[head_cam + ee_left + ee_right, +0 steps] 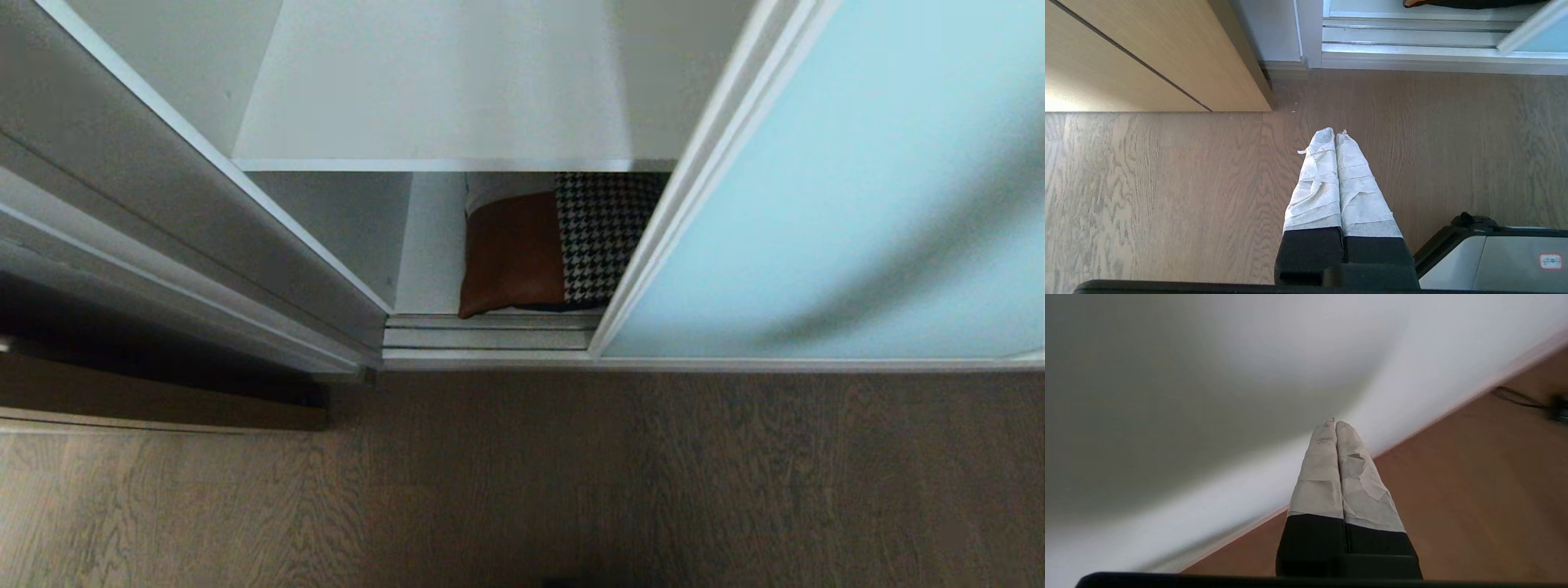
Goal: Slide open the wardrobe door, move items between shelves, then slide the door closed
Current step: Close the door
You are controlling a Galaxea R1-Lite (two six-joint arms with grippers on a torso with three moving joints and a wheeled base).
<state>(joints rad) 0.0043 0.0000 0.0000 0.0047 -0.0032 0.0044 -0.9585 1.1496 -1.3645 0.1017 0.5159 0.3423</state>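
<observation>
**Sizing up the half-open wardrobe**

Looking down past the frosted pale aqua-blue sliding door [824, 204], slid partway aside. Lying on the bottom white laminate shelf [429, 261]: the rectangular rust-brown and houndstooth cushion [555, 245], long axis running across the compartment, partly tucked behind the door's frame. Right gripper [1335, 422] pinched fully together, empty, pointing at a pale panel above the wood floor [1474, 490]. Left gripper [1335, 132] likewise closed and empty, hanging over floorboards. Probably the left nearer the opening.

Cushion [551, 245] flat on lower shelf [429, 253] (upper shelf [433, 90] bare)
</observation>
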